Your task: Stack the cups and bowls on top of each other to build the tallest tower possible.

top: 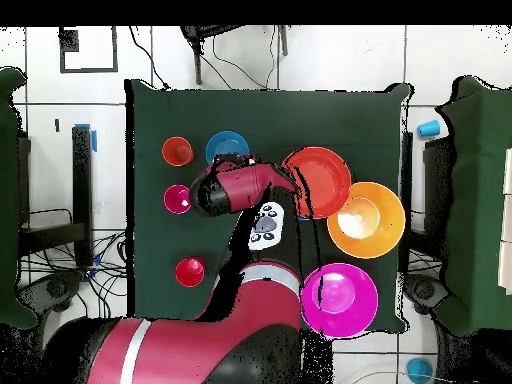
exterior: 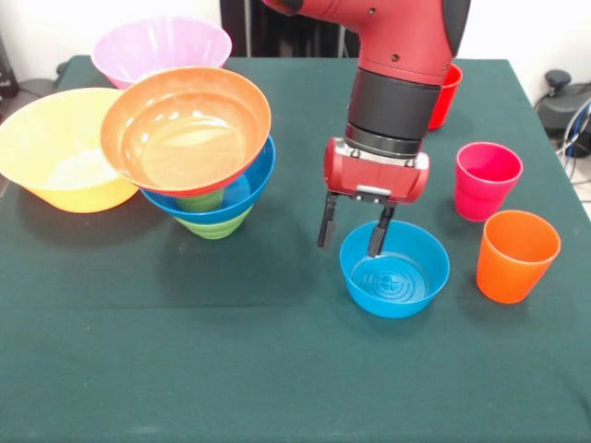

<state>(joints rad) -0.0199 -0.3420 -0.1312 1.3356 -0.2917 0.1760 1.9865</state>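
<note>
The gripper [exterior: 353, 231] hangs at a tilt over the far-left rim of the small blue bowl [exterior: 395, 269], fingers parted and holding nothing. One finger sits outside the bowl wall, to the left in the front view; the other sits inside, its tip low over the far-left part of the basin. So the rim lies between the 2 fingers — that straddle is what the coming move turns on, since closing would pinch the wall, if the tips are low enough. Whether either tip touches the plastic cannot be told.

The bowl stands upright on the green table [exterior: 185, 369], mouth up, well right of the tower [exterior: 208, 157]. It is glossy, translucent blue, with raised rings on its bottom and smooth flaring sides; a thin wall like that will probably flex a little and could slip if pinched only at the edge.

The tower so far is 4 pieces: a green bowl [exterior: 214, 224] at the base, a wide blue bowl [exterior: 242, 194] on it, a green piece standing in that, and a shallow orange-red bowl [exterior: 185, 129] on top, tilted toward the camera. A yellow bowl [exterior: 57, 152] touches its left side and a pink bowl [exterior: 162, 46] stands behind.

Right of the small bowl stand a pink cup [exterior: 487, 178] and an orange cup [exterior: 516, 254], near each other; a red cup [exterior: 447, 94] shows partly behind the arm.

My reading: the grasp of the small blue bowl is being set up, with lifting and carrying left to the tower yet to come.
</note>
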